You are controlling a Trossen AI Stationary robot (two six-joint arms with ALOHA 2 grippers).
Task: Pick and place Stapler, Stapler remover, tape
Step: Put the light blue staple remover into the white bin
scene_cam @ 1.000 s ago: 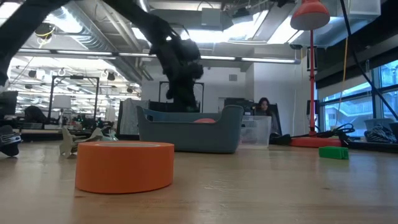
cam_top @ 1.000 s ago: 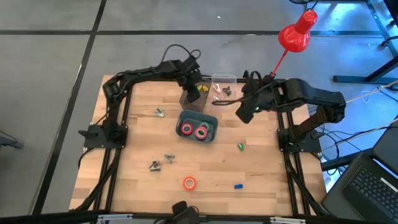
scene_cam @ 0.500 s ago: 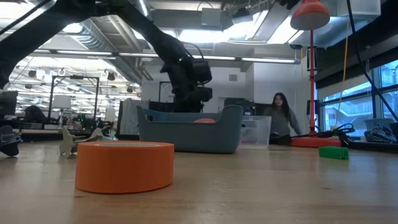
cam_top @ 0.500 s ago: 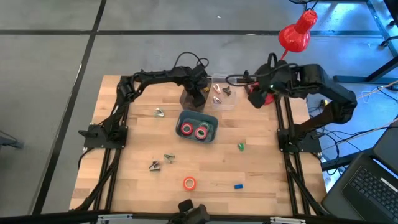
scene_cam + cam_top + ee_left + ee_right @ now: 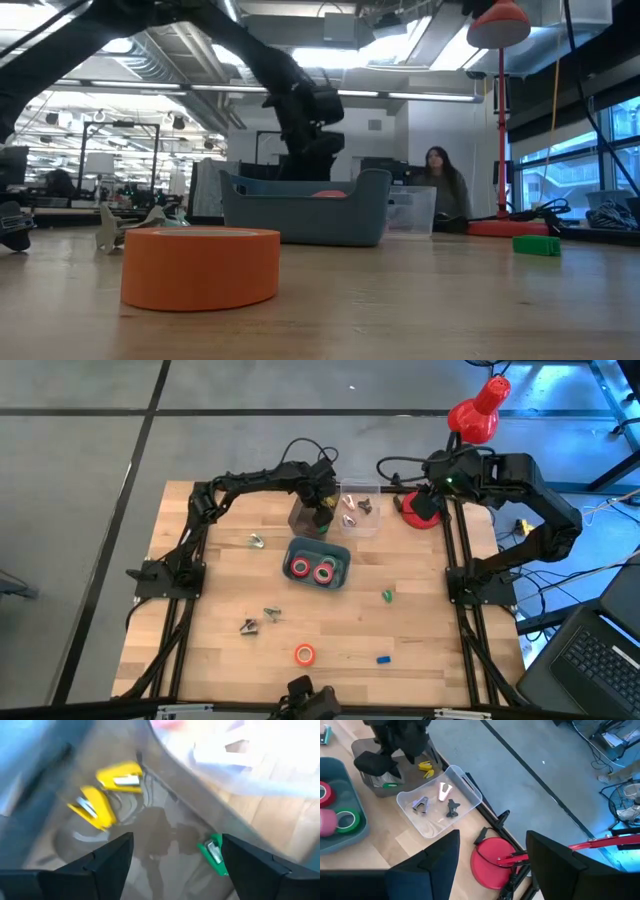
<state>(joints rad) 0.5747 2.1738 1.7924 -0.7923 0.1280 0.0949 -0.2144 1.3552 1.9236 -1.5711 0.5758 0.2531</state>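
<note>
**Left wrist view: staplers down in the grey bin, fingers spread above them**

Left wrist view puts us right over it: two small yellow staplers and a small green stapler lie on the floor of the smoky translucent grey bin. The left gripper hangs just above them, its fingers spread apart and nothing between them.

Pull back to the high view and that bin sits at the table's far edge, touching a clear plastic tray that holds several small metal staple removers. Just in front, a blue-grey tub carries red and green tape rolls. Well apart, near the front edge, a lone orange tape roll waits on the wooden table, along with loose staple removers on the left side and tiny green and blue blocks on the right.

The right gripper is parked off the far right corner, above a red lamp base, fingers apart and empty.

The risk now, as I judge it: the left fingers are low inside the bin, so a sideways exit could catch the wall and drag it into the clear tray. And that orange roll could easily roll or skid away under a careless pinch.
</note>
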